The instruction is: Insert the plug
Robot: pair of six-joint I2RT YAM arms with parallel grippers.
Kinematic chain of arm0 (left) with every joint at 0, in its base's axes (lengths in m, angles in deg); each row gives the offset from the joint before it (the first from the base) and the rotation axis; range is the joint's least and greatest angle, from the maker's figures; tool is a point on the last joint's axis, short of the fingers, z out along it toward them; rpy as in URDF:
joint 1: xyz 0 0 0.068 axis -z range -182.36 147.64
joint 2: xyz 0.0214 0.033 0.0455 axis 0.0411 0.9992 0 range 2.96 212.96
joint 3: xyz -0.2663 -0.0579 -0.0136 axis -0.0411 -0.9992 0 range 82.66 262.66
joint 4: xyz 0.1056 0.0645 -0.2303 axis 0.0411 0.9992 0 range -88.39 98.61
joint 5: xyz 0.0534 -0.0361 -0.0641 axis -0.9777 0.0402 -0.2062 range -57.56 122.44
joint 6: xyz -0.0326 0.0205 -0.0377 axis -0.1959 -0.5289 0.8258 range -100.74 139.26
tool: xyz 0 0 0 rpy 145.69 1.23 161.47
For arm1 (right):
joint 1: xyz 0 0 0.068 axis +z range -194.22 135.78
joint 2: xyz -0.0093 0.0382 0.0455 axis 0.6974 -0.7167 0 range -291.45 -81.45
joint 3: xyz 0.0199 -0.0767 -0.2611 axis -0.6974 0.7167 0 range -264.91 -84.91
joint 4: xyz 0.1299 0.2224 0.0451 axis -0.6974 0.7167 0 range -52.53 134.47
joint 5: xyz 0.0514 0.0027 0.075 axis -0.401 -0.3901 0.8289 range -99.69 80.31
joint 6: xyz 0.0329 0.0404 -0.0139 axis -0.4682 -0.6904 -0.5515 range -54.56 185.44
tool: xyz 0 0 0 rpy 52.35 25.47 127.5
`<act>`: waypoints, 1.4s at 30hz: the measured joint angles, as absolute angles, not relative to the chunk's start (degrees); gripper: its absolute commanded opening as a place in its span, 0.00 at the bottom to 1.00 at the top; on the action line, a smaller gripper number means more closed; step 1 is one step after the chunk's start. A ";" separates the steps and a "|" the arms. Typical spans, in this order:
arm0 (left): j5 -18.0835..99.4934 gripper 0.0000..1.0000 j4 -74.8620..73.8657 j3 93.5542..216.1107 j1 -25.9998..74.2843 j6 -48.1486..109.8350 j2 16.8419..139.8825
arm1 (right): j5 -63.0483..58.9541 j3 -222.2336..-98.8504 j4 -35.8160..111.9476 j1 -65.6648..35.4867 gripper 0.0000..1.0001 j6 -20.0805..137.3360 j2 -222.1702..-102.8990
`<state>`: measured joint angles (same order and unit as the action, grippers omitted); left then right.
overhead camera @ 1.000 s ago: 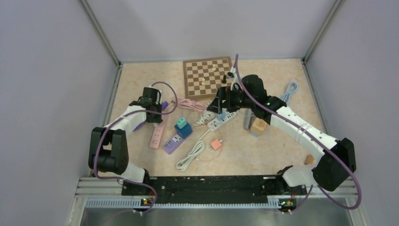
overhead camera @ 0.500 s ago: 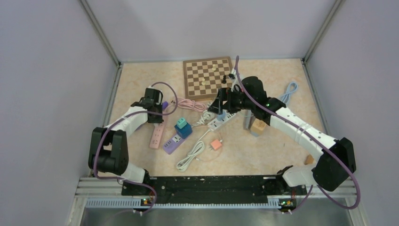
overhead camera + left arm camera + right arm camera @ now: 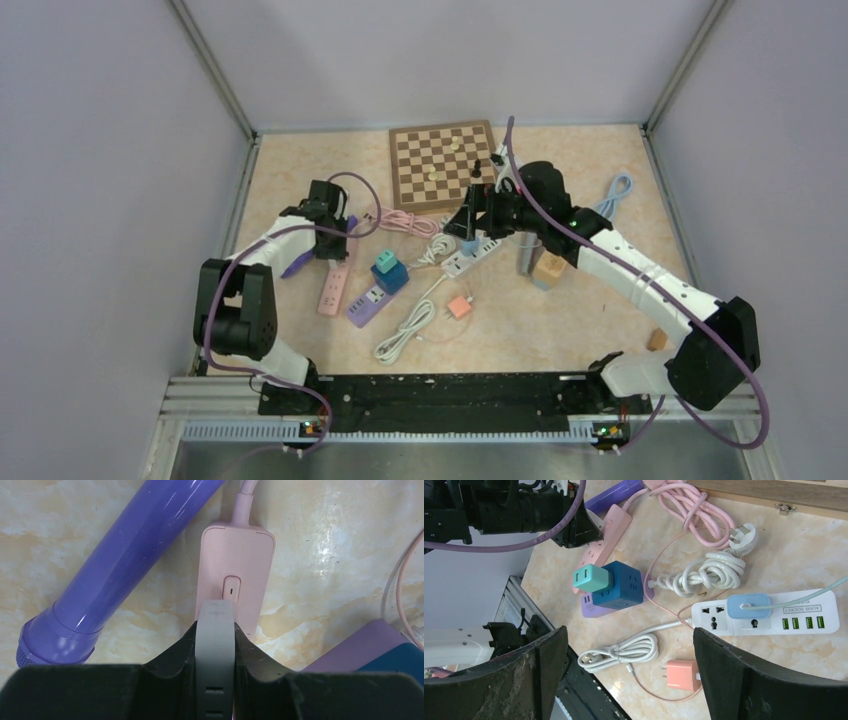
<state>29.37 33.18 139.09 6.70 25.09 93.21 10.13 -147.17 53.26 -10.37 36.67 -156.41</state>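
At the far left a purple tube (image 3: 115,575) lies at an angle just beside the pink power strip (image 3: 235,555), so keep your path clear of it. Your left gripper (image 3: 215,627) is clamped on a narrow grey piece (image 3: 215,675), which is probably the plug. It hangs over the strip close to the switch at the cord end. The prongs are hidden, and so are the sockets, which seem to lie nearer to you along the strip. Draw the plug toward the near end until it sits over a socket, square it with the slots, then press straight down. The strip lies loose and may slide or tip. Well to the right, your right gripper (image 3: 626,645) is spread wide and empty above the white power strip (image 3: 804,612), so it is free to brace the pink one.
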 measured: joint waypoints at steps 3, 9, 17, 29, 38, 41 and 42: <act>28.26 0.00 33.20 139.09 7.21 24.85 93.19 | 9.82 -147.17 53.26 -10.39 0.92 36.67 -156.39; 28.21 0.14 33.16 139.09 7.36 24.67 93.19 | 9.62 -147.15 53.26 -10.39 0.92 36.67 -156.39; 29.04 0.53 33.79 139.07 7.36 25.26 92.43 | 9.58 -147.15 53.26 -10.39 0.92 36.65 -156.39; 29.61 0.34 36.68 140.53 7.47 26.88 89.04 | 9.49 -147.12 53.26 -10.39 0.92 36.25 -156.32; 28.52 0.27 38.25 141.19 7.47 26.18 88.65 | 9.40 -146.01 52.93 -10.39 0.92 36.23 -155.41; 28.24 0.13 38.49 141.12 7.45 25.74 88.65 | 9.40 -145.90 52.91 -10.39 0.92 36.21 -155.14; 28.28 0.05 38.47 141.10 7.45 25.57 88.65 | 9.38 -145.72 52.85 -10.39 0.92 36.21 -154.97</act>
